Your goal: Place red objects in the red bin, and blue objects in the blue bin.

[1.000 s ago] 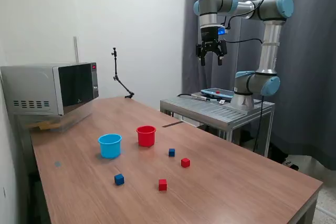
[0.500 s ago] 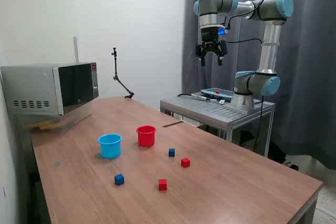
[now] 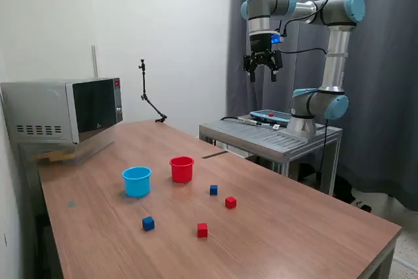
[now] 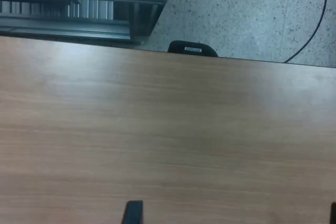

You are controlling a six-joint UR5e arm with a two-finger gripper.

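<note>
the gripper (image 3: 262,73) hangs high with its fingers spread and holding nothing. all four cubes lie on the desk (image 3: 294,227) far below the fingers and off toward the exterior view's left, the nearest blue cube (image 3: 213,189) among them, just beside the red cup (image 3: 181,169).

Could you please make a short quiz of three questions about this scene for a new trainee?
1. True or false: the gripper holds a cube.
2. How many small cubes lie on the table?
3. Which cup stands further to the exterior view's left? A) the red cup B) the light blue cup

Key
1. False: it hangs high above the table, open and empty.
2. Four: red cubes and dark blue cubes, none in a cup.
3. B
</note>
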